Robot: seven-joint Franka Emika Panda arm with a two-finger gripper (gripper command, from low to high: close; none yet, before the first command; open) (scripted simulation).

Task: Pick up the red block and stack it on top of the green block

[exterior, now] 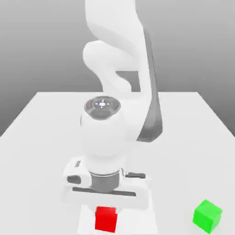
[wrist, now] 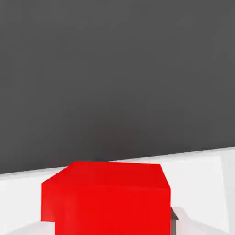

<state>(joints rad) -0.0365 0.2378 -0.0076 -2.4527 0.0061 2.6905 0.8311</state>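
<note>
Clamping the red block (exterior: 106, 220) squarely in my pincer (wrist: 111, 225), I should lift straight up until it clears the green block (exterior: 207, 216), which sits at three o'clock from it in the exterior view, before swinging across level.

A pale, plain worktop (exterior: 183, 151), its far edge straight, its side edges diverging toward the viewer. Beyond the far edge lies a grey backdrop (exterior: 193, 46), darkest just above that edge and lighter upward. A brighter, straight-sided patch (exterior: 137, 223) marks the worktop's near part. In the hand view, a uniform dark grey expanse (wrist: 114, 87), identity unclear, meets a white surface (wrist: 197, 179) along a straight boundary.
</note>
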